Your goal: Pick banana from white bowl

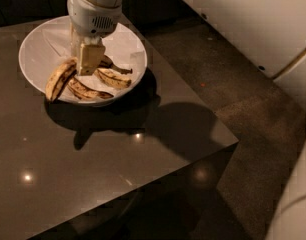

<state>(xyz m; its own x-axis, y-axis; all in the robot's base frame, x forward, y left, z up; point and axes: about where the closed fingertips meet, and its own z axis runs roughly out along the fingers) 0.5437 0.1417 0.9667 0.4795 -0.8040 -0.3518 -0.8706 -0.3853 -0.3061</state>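
The white bowl [32,44] sits at the back left of a dark glossy table [103,169], lined with white paper. The banana [60,78], plump, yellow and brown-speckled, is held up by my gripper over the front-left rim. My gripper [88,60] hangs from the white wrist [95,4] at a slant over the bowl. Its cream tip ends just right of the banana's upper end, holding it. The banana is lifted off the bowl.
Two thinner, darker bananas lie in the bowl, one at the front [91,91] and one to the right [113,78]; a darker piece [113,65] shows behind the gripper. The table's corner [235,143] drops to brown carpet [243,84]. A white arm link [263,24] fills the upper right.
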